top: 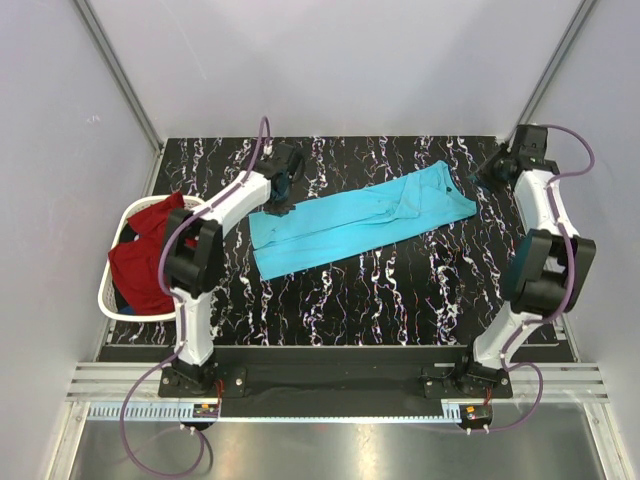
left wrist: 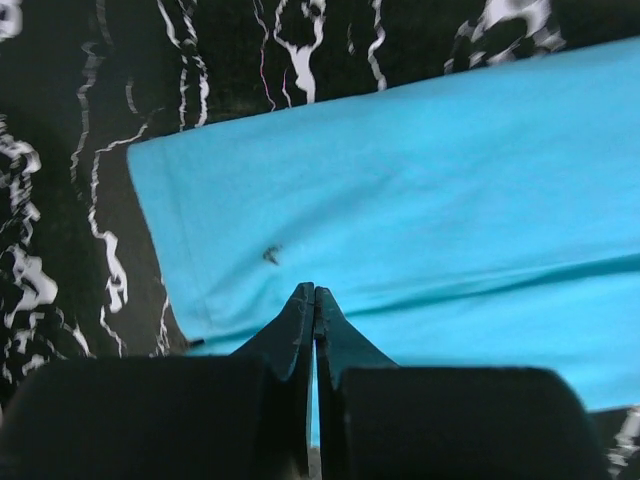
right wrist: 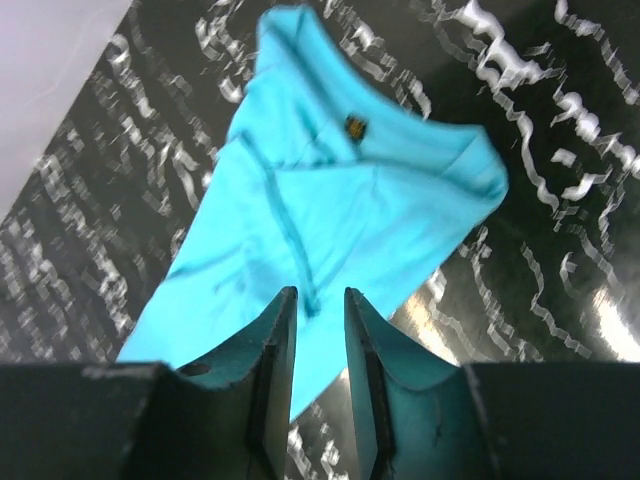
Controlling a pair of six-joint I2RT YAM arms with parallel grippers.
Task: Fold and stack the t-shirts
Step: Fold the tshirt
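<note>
The turquoise t-shirt (top: 350,222) lies folded into a long strip across the middle of the table, collar end to the right. My left gripper (top: 281,203) is shut and empty over its left end; in the left wrist view the closed tips (left wrist: 315,290) hover above the shirt's (left wrist: 420,200) hem corner. My right gripper (top: 482,176) stands at the collar end; in the right wrist view its jaws (right wrist: 320,292) are a little apart with nothing between them, above the shirt (right wrist: 340,200). The dark red t-shirt (top: 140,268) is crumpled in the basket at the left.
The white laundry basket (top: 104,288) stands at the table's left edge, beside the left arm. The table (top: 400,300) is black with white marbling. White walls close in the back and both sides.
</note>
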